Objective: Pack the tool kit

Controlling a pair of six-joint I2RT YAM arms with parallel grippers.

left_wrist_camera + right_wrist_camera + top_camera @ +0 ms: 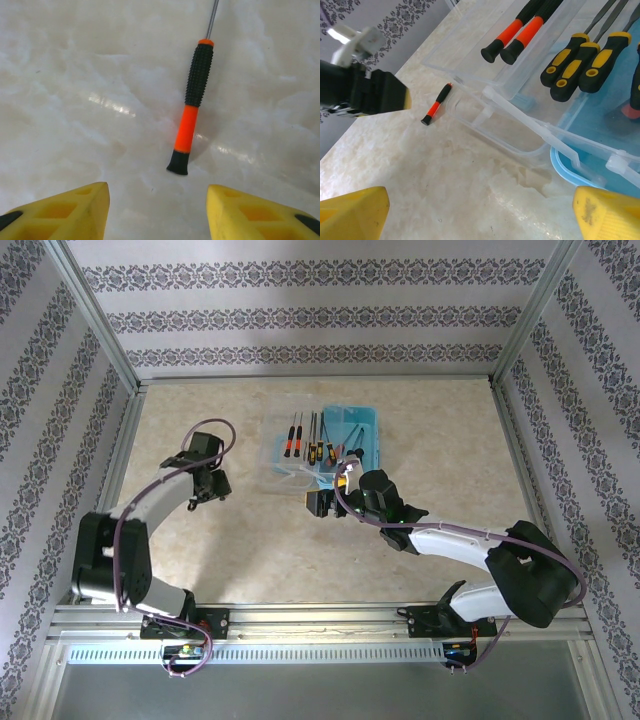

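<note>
The tool kit is a box with a blue base and a clear lid lying open beside it at the back centre. Orange-and-black screwdrivers lie in the clear half, and yellow-and-black tools in the blue half. One loose orange-and-black screwdriver lies flat on the table left of the box, also seen small in the right wrist view. My left gripper hovers open just short of its butt end. My right gripper stands open over bare table in front of the box.
The clear half's latch tab and rim jut toward my right gripper. My left gripper is lined up with the loose screwdriver. Patterned walls and aluminium posts enclose the marble-look table.
</note>
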